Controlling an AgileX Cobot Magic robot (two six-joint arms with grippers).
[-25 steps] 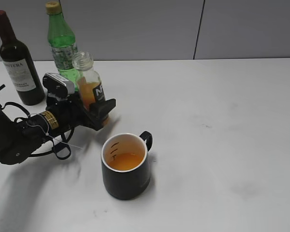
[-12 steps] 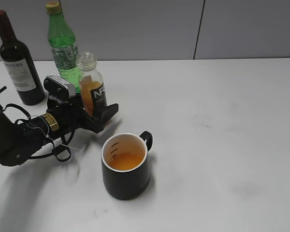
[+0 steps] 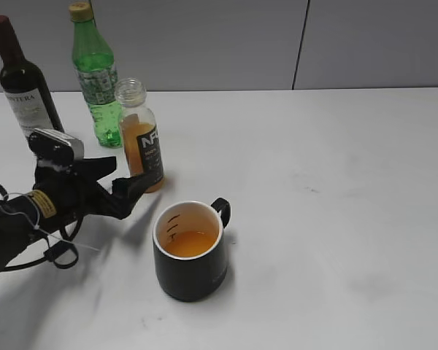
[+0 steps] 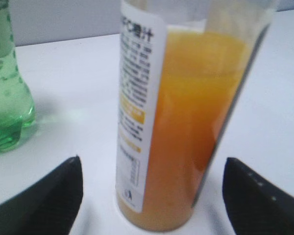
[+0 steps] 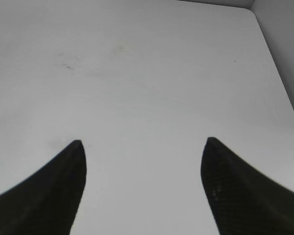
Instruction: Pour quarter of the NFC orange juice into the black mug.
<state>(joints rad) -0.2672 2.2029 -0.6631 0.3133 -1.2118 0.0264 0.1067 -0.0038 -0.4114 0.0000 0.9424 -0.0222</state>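
The NFC orange juice bottle (image 3: 141, 138) stands upright and uncapped on the white table, partly full. It fills the left wrist view (image 4: 186, 122), between but clear of the fingers. My left gripper (image 3: 117, 184) is open and empty, drawn back to the lower left of the bottle; in its own view the midpoint (image 4: 152, 188) lies low on the bottle. The black mug (image 3: 190, 251) stands in front of the bottle, handle to the right, with orange juice in its cream inside. My right gripper (image 5: 143, 161) is open over bare table; it does not show in the exterior view.
A dark wine bottle (image 3: 22, 87) and a taller green bottle (image 3: 93, 69) stand at the back left, the green one right behind the juice bottle; its base shows in the left wrist view (image 4: 7, 112). A grey wall runs behind the table (image 3: 336, 182).
My left gripper let go of the juice bottle, opened and drew back to the lower left. The bottle now stands free on the table. The mug has not moved.
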